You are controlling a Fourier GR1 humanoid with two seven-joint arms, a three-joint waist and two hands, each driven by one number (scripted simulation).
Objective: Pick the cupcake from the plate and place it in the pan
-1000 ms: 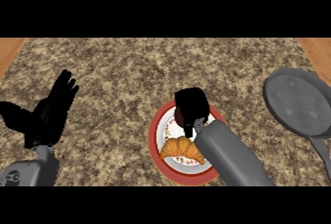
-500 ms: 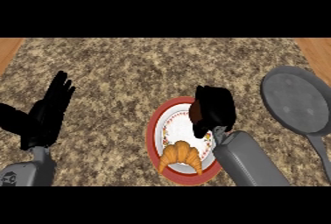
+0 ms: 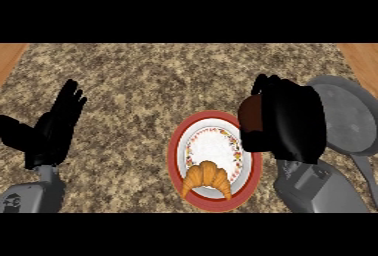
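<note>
The right robot hand [image 3: 289, 122] curls round the brown cupcake [image 3: 251, 114] at the 2 o'clock rim of the plate [image 3: 176, 155], with the pan [image 3: 347, 120] at its 3 o'clock. A croissant [image 3: 207, 177] lies at the plate's 6 o'clock. The left robot hand [image 3: 50, 132] rests, fingers spread, at the 9 o'clock side of the counter [image 3: 148, 80].

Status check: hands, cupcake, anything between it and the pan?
Right hand curled round cupcake, at plate's right rim, short of pan. Left hand open, resting at left. Croissant on plate, out of the path.
</note>
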